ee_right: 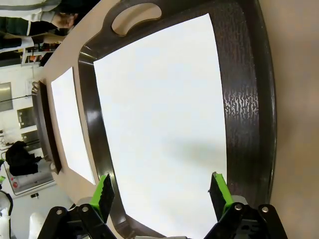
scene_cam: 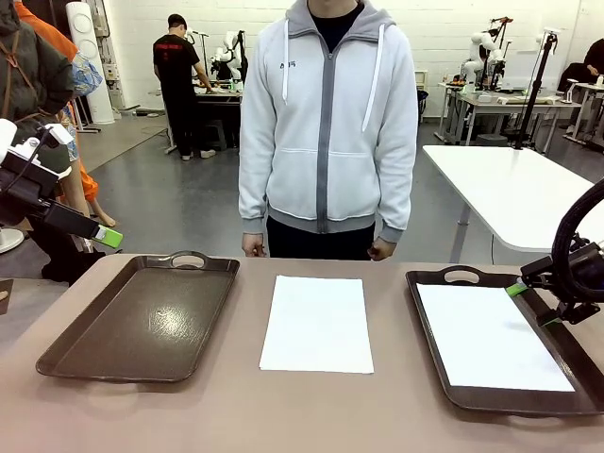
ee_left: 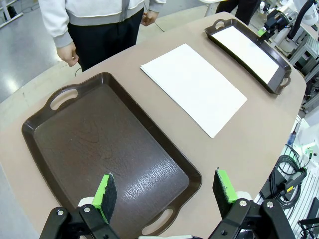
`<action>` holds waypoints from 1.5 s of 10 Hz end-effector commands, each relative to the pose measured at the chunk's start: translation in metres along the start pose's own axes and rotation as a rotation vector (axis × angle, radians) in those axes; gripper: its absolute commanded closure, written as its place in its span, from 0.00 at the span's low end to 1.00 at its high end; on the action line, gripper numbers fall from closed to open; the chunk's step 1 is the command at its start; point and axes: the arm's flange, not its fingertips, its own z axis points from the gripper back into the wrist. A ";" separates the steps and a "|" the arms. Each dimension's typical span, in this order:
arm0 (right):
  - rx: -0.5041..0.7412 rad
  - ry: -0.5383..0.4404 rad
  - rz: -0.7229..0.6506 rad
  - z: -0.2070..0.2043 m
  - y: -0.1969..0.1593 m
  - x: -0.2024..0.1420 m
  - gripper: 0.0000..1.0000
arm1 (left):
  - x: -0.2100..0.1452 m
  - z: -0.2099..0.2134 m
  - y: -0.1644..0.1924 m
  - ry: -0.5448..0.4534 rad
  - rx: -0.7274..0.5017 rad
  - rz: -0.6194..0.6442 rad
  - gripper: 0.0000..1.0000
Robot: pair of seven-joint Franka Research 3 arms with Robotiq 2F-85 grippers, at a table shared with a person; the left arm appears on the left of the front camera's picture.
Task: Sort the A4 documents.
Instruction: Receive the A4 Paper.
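Two dark brown rectangular plastic trays with rounded corners and cut-out handles sit on the smooth tan tabletop (scene_cam: 283,415). The left tray (scene_cam: 142,321) has a glossy, faintly grained floor with nothing lying in it. The right tray (scene_cam: 429,330) shows a wrinkled, bark-like texture along its rim in the right wrist view.

There are two A4 documents, both thin, flat, blank white sheets. One sheet (scene_cam: 317,324) lies bare on the table at the centre of the frame, between the trays and touching neither. Its long axis runs from the bottom of the frame up towards the person in a pale grey zipped hoodie (scene_cam: 326,123). The other sheet (scene_cam: 491,338) lies flat in the right tray, its long axis along the tray's length, slanting slightly to the lower right.

The left gripper (ee_left: 164,191) hovers over the left tray's near end, green-padded jaws spread wide and holding nothing. The right gripper (ee_right: 162,191) hangs above the sheet in the right tray, likewise spread wide and empty.
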 end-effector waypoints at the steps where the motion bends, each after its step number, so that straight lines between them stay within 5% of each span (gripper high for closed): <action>1: 0.004 -0.003 -0.001 0.000 0.000 0.000 0.00 | -0.001 -0.001 0.003 -0.013 -0.014 -0.006 0.00; 5: 0.000 0.000 0.000 0.000 0.000 0.000 0.00 | -0.001 -0.001 0.003 -0.013 -0.014 -0.006 0.00; 7: -0.029 -0.198 0.307 0.050 0.058 -0.047 0.00 | -0.001 -0.001 0.003 -0.013 -0.014 -0.006 0.00; 11: 0.094 -0.227 0.810 0.090 0.183 -0.092 0.00 | -0.001 -0.001 0.003 -0.013 -0.014 -0.006 0.00; 15: 0.079 -0.112 1.106 0.080 0.219 -0.167 0.00 | -0.001 -0.001 0.003 -0.013 -0.014 -0.006 0.00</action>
